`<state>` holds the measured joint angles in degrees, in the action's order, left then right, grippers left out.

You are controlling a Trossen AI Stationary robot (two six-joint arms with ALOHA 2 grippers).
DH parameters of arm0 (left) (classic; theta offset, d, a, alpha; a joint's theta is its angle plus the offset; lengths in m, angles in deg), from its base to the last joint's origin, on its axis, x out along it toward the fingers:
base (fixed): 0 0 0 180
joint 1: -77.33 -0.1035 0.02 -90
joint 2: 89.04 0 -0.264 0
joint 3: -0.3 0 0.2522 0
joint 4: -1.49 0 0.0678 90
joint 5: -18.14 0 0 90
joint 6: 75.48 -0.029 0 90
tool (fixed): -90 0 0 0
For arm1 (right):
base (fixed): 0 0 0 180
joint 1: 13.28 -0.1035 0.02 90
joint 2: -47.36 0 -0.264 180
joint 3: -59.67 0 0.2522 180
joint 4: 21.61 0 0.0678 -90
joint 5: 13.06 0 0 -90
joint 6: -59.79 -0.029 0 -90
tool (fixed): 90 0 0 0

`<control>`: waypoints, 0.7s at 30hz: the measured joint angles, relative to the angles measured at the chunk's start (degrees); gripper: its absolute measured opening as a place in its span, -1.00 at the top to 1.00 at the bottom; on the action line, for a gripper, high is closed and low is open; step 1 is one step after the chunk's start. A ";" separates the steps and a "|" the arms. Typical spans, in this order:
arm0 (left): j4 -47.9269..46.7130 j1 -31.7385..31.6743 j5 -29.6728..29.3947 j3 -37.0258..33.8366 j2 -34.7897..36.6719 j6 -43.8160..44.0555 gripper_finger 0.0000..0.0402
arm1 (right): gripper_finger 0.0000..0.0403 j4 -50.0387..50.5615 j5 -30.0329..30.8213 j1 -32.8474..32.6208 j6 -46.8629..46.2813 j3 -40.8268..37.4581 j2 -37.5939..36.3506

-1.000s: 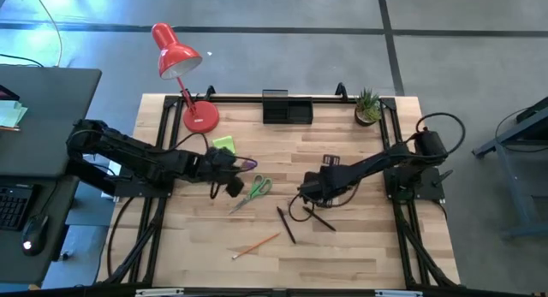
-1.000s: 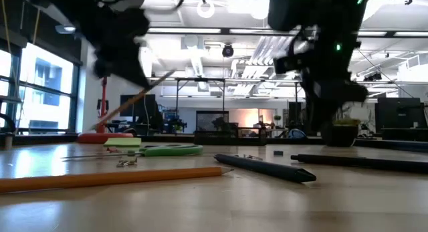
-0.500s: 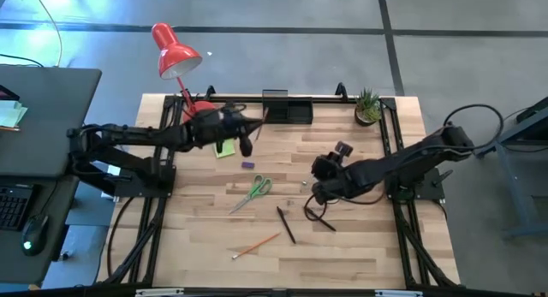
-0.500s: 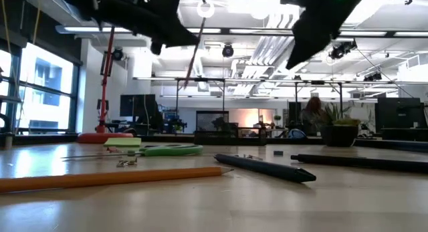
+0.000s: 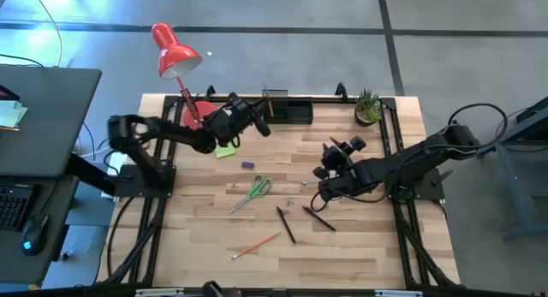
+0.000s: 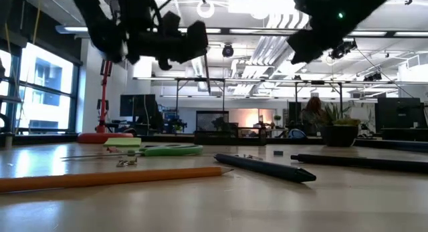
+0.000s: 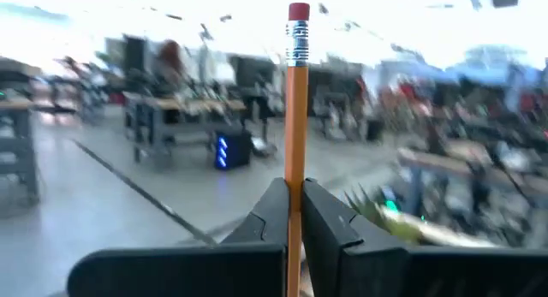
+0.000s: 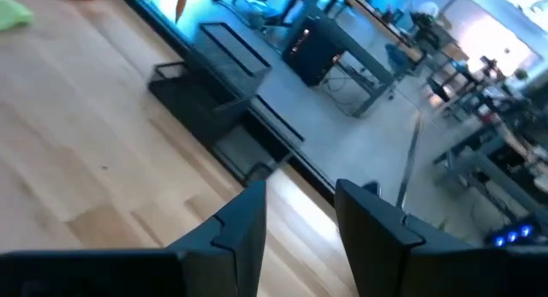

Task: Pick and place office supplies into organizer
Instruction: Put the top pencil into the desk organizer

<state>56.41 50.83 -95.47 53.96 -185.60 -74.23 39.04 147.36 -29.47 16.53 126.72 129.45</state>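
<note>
My left gripper (image 5: 259, 124) is raised by the table's far edge, just left of the black organizer (image 5: 287, 109), and is shut on an orange pencil (image 7: 296, 92) that stands nearly upright. My right gripper (image 5: 336, 151) hovers open and empty above mid-table, its fingers (image 8: 240, 220) pointing toward the organizer (image 8: 214, 83). Flat on the wood lie the green scissors (image 5: 257, 188), lime sticky pad (image 5: 224, 149), purple block (image 5: 247, 165), two dark pens (image 5: 285, 224) (image 5: 318, 218) and a second pencil (image 5: 255, 244). My left gripper pinches the pencil's shaft (image 7: 295, 198) between its two fingertips, which lie across it. The eraser end (image 7: 298, 10) sticks out well beyond the fingers. The pencil is lifted clear of the table and shows as a thin near-vertical line (image 6: 208, 77) in the low view.
A red desk lamp (image 5: 175, 53) with its base (image 5: 201, 115) stands at the far left, close behind my left arm. A small potted plant (image 5: 368, 106) sits at the far right corner. The near pencil (image 6: 114, 178) and a pen (image 6: 264, 167) lie toward the near edge.
My left gripper has carried the pencil from mid-table, near the scissors, up and toward the far edge, ending beside the organizer; the pencil has turned from slanting to nearly upright. My right gripper has risen from just above the pens and drifted toward the far right.
</note>
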 joint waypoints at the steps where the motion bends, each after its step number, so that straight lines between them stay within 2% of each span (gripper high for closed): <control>1: 1.08 -0.58 -0.74 0.37 -1.32 -0.49 1.00 | 0.34 -0.22 0.25 0.17 -0.66 -1.35 -0.75; 6: 1.71 -3.51 -2.51 5.16 -6.31 -3.63 1.00 | 0.34 -7.06 4.49 1.04 -0.36 -7.46 -4.78; 10: 0.82 -5.61 -2.59 9.65 -8.82 -4.03 1.00 | 0.34 -15.63 4.68 1.95 4.32 -12.14 -7.29; 15: -9.61 -8.07 -1.56 15.12 -9.47 -4.02 1.00 | 0.34 -21.69 1.19 2.29 8.64 -15.84 -8.70; 18: -16.78 -9.48 0.55 17.77 -9.47 -4.02 1.00 | 0.34 -21.94 1.56 2.28 8.81 -16.30 -8.70; 21: -18.84 -10.66 1.14 18.31 -9.48 -3.87 1.00 | 0.34 -22.00 3.11 2.30 9.62 -16.32 -8.70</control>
<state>37.57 40.17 -94.34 72.28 -195.08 -78.10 17.04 150.47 -27.17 26.15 110.40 120.74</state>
